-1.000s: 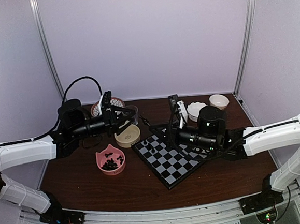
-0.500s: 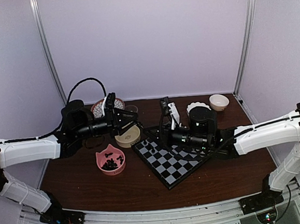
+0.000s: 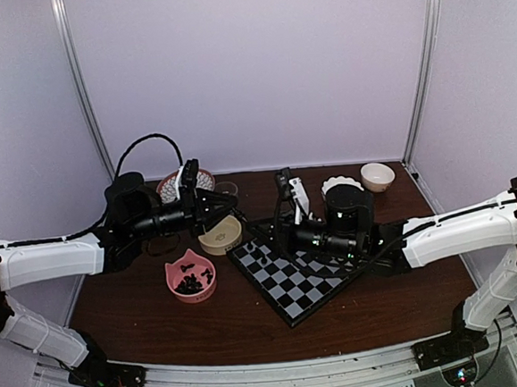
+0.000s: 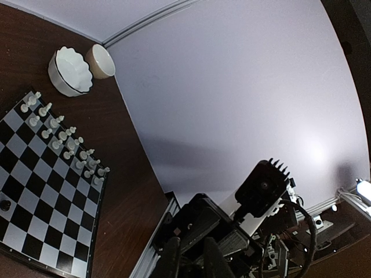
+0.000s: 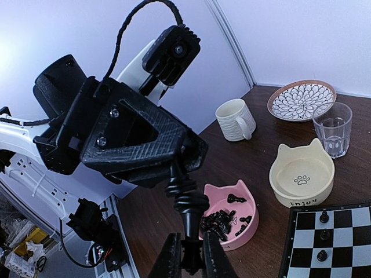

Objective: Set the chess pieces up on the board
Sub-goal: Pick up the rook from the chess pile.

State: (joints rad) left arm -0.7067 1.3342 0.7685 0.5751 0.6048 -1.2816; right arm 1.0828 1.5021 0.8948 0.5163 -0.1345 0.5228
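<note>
A black chess piece (image 5: 190,200) hangs in the air between both grippers. My right gripper (image 5: 190,255) is shut on its base. My left gripper (image 5: 174,165) is closing on its upper tip. In the top view the two grippers meet over the table just left of the board's (image 3: 292,280) far corner, left gripper (image 3: 233,212), right gripper (image 3: 270,226). In the left wrist view the left gripper (image 4: 191,258) shows narrow-set fingers; the piece is lost in the dark there. More black pieces (image 5: 218,223) lie in a pink cat bowl (image 5: 246,237). Three black pieces (image 5: 324,234) stand on the board (image 5: 342,243).
White chessmen (image 4: 64,145) fill two rows on the board's far side (image 4: 35,191). A cream cat bowl (image 5: 301,174), white mug (image 5: 235,120), glass (image 5: 335,128) and patterned plate (image 5: 301,99) stand at the back left. A fluted white bowl (image 4: 69,72) and beige bowl (image 4: 100,61) stand at the back right.
The right gripper has moved left off the board and the left gripper has reached right, so the two now meet on the black piece. Little moved in the last half second.
</note>
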